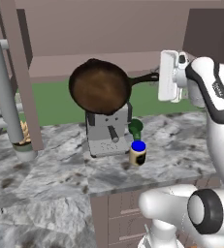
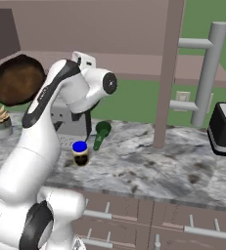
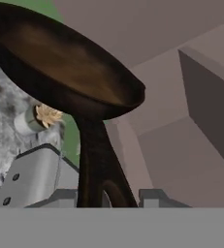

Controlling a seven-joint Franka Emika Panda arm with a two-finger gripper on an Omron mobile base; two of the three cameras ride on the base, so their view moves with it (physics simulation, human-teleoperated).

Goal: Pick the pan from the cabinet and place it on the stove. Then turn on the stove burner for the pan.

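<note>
Gripper is clamped on the handle of the pan, which hangs tilted in mid-air in front of the open cabinet, above the grey appliance on the counter. Removal from the cabinet appears complete. Remaining steps: set the pan on the stove, then turn on its burner.

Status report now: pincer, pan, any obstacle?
Pincer shut on pan handle. Pan in air, tilted, above coffee machine. Open cabinet door stands beside it.
</note>
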